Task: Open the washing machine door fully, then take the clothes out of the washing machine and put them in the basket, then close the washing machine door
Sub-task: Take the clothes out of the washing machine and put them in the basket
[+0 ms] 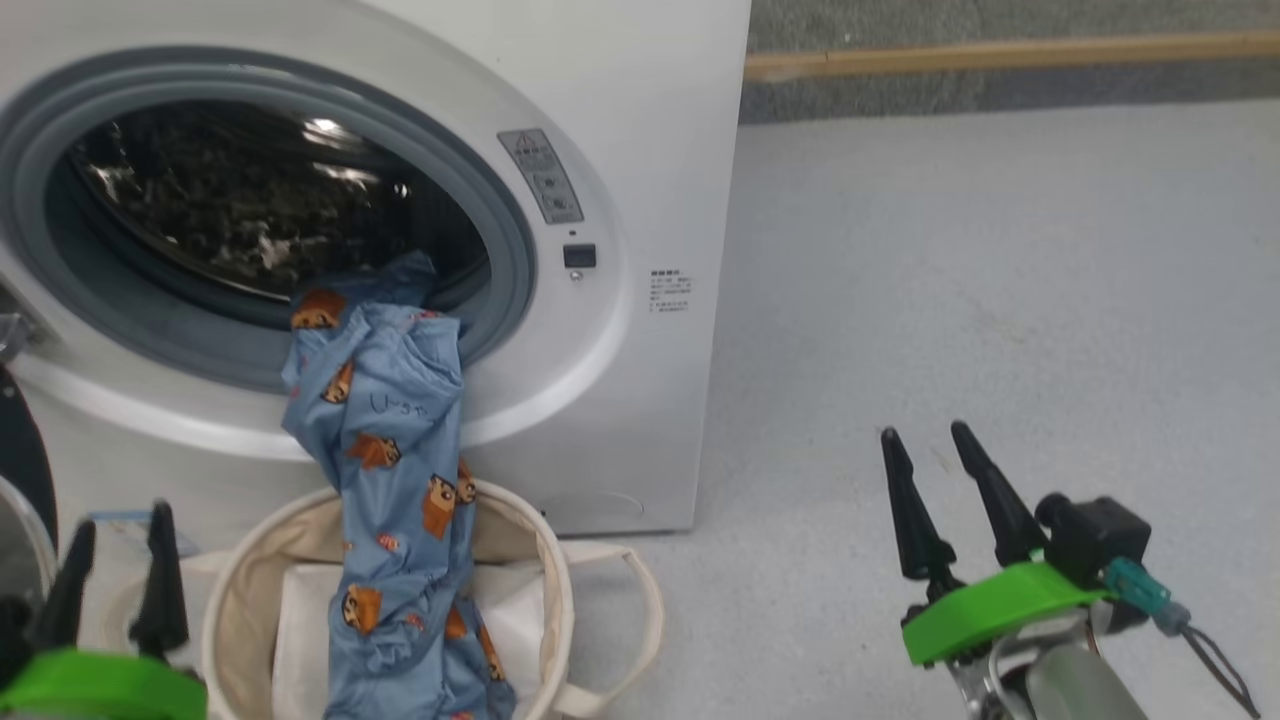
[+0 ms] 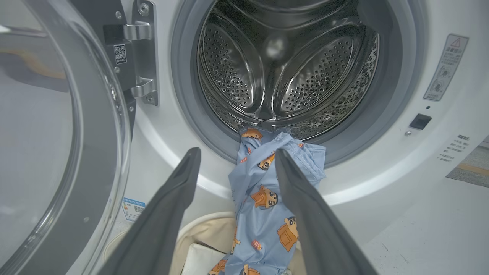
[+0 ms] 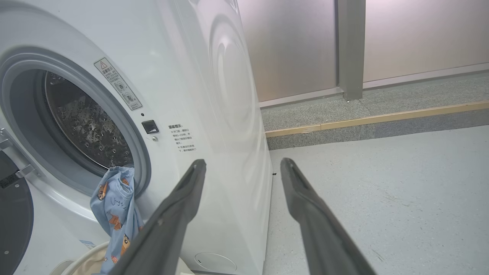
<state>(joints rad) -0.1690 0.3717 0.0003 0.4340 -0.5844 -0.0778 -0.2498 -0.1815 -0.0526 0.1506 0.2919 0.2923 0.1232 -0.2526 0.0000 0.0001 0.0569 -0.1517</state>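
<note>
Pale grey floor carrying a washer and a canvas basket.
The floor [image 1: 950,300], speckled pale grey, runs across the head view from 2 to 5 o'clock. The washing machine [image 1: 640,120] stands on it at 10 to 11 o'clock, and its white side wall meets the floor near the centre. The basket [image 1: 555,590] sits on the floor at 7 o'clock, just in front of the machine's base, with a loop handle [image 1: 648,600] drooping out on its 3 o'clock side. At 1 o'clock a grey step [image 1: 1000,95] with a wood-coloured strip [image 1: 1000,57] borders the floor.
</note>
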